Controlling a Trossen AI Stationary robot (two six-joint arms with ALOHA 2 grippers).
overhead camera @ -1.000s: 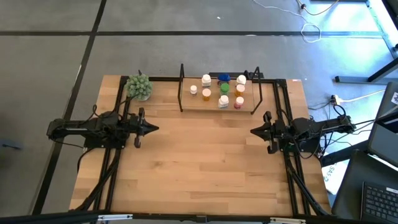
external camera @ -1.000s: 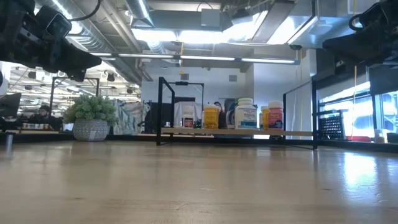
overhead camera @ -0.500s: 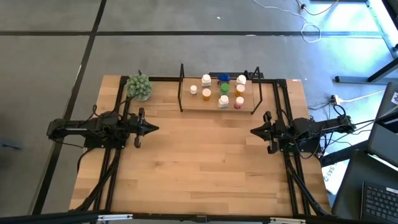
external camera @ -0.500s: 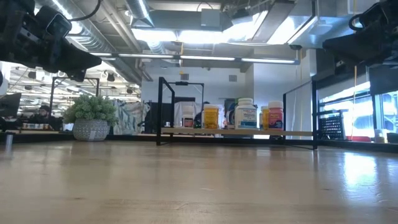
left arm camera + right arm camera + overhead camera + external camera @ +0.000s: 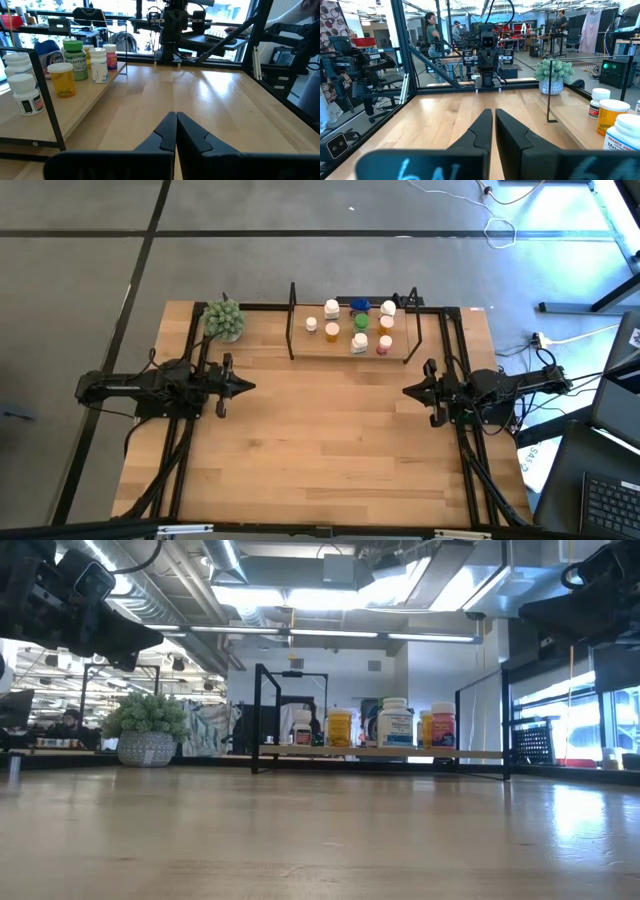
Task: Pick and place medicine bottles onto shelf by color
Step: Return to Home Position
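On opposite edges of the table (image 5: 320, 465), the two arms lie stretched out level and point inward at each other. The left gripper (image 5: 250, 388) sits off the left edge's midpoint and the right gripper (image 5: 405, 391) mirrors it from the right. They are well apart from one another and from the shelf (image 5: 322, 347). Each wrist view shows that arm's own fingers pressed together to a thin seam with nothing between them: the left pair (image 5: 162, 136) and the right pair (image 5: 479, 132).

The bottles (image 5: 358, 326) all stand upright on the shelf at the far side of the table, between its black end frames. From above they read mostly as white caps in a loose cluster. The low view shows them side on, with white, orange and pink-red bodies in a row, and both arms raised clear of the wood at that picture's upper corners. The left wrist view picks out a green bottle (image 5: 75, 60) behind an orange bottle (image 5: 63, 80). A plant (image 5: 224, 320) sits near the shelf's left frame. Only the right wrist view shows a person (image 5: 431, 27) standing in the room beyond.
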